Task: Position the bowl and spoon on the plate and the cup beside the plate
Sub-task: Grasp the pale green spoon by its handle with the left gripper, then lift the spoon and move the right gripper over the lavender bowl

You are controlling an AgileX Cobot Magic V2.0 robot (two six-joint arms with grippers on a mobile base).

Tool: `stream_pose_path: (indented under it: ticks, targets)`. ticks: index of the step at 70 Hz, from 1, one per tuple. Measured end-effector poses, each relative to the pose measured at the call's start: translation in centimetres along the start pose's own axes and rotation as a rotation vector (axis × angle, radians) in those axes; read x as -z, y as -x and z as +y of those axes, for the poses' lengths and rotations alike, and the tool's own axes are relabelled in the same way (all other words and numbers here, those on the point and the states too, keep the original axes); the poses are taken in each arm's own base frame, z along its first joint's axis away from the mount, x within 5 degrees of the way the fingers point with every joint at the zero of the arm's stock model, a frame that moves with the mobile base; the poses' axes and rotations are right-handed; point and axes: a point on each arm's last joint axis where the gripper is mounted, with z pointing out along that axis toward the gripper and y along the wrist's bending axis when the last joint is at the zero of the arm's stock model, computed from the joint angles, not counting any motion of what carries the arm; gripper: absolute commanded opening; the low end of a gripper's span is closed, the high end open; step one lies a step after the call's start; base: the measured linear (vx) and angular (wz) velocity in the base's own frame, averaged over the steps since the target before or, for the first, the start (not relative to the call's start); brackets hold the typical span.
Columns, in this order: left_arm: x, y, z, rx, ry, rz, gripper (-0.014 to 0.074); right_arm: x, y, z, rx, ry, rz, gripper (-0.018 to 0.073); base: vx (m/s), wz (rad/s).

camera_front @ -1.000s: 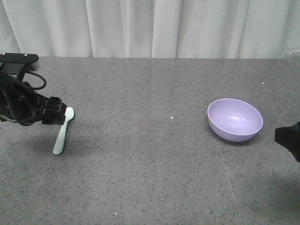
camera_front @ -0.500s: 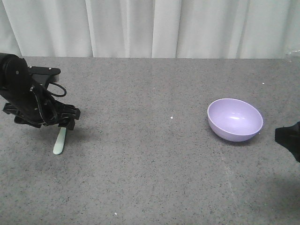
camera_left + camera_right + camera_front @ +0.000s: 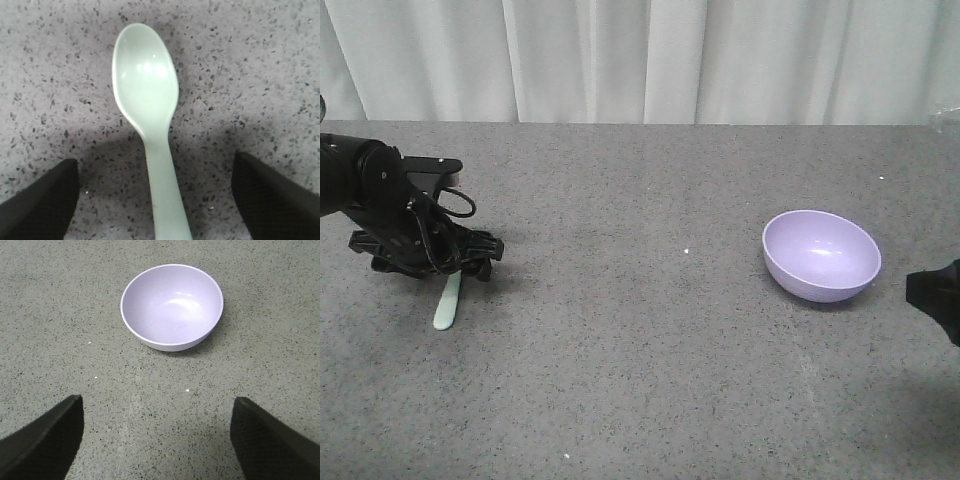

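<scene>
**A:** Lavender bowl (image 3: 821, 255) on the right side of the table (image 3: 640, 400). Is there anything in it?

**B:** It holds nothing. The right wrist view looks straight into it and shows only a glossy inside with a soft highlight. It stands upright on the grey speckled top.

**A:** And the right gripper (image 3: 157, 440)?

**B:** Its jaws are spread wide, dark at the two bottom corners of its own view, with table between them. The bowl sits ahead of it, well apart and touching neither jaw. In the front view only a black bit of it shows at the right edge.

**A:** Where is the spoon (image 3: 147, 100)?

**B:** It is on the far left of the table, well apart from the bowl. It is pale mint green and lies flat with its hollow facing up. In the front view the handle pokes out towards the camera, and the scoop end is hidden under the gripper.

**A:** So the left gripper (image 3: 470, 262) is right on it?

**B:** It is low over the spoon with its jaws wide, one on each side of the handle. Table shows between each jaw and the handle, and it grips nothing.

**A:** What lies between the two?

**B:** Grey table with a few white specks. A white curtain (image 3: 640, 60) hangs behind the far edge.
</scene>
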Motion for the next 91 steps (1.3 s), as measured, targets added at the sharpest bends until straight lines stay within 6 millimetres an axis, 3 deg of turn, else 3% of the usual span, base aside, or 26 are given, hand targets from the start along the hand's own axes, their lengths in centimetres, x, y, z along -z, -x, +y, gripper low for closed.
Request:
stream_pose_path:
  ticks: [16, 46, 72, 81, 91]
  targets:
    - [-0.3, 0.2, 0.0, -0.007, 0.007, -0.004, 0.0499, 0.0, 0.0, 0.0, 0.0, 0.0, 0.0, 0.0572, 0.0, 0.0]
    - [-0.3, 0.1, 0.1, -0.012, 0.013, 0.004, -0.0009, 0.0, 0.0, 0.0, -0.001, 0.001, 0.0, 0.0572, 0.0, 0.0]
    - [0.4, -0.1, 0.2, -0.017, 0.021, 0.019, -0.0008, 0.0, 0.0, 0.0, -0.001, 0.001, 0.0, 0.0572, 0.0, 0.0]
    - [2.8, -0.1, 0.2, -0.016, 0.016, -0.018, -0.0008, 0.0, 0.0, 0.0, -0.001, 0.001, 0.0, 0.0572, 0.0, 0.0]
    - [7.5, -0.4, 0.2, -0.015, 0.006, -0.095, -0.0008, 0.0, 0.0, 0.0, -0.001, 0.001, 0.0, 0.0572, 0.0, 0.0]
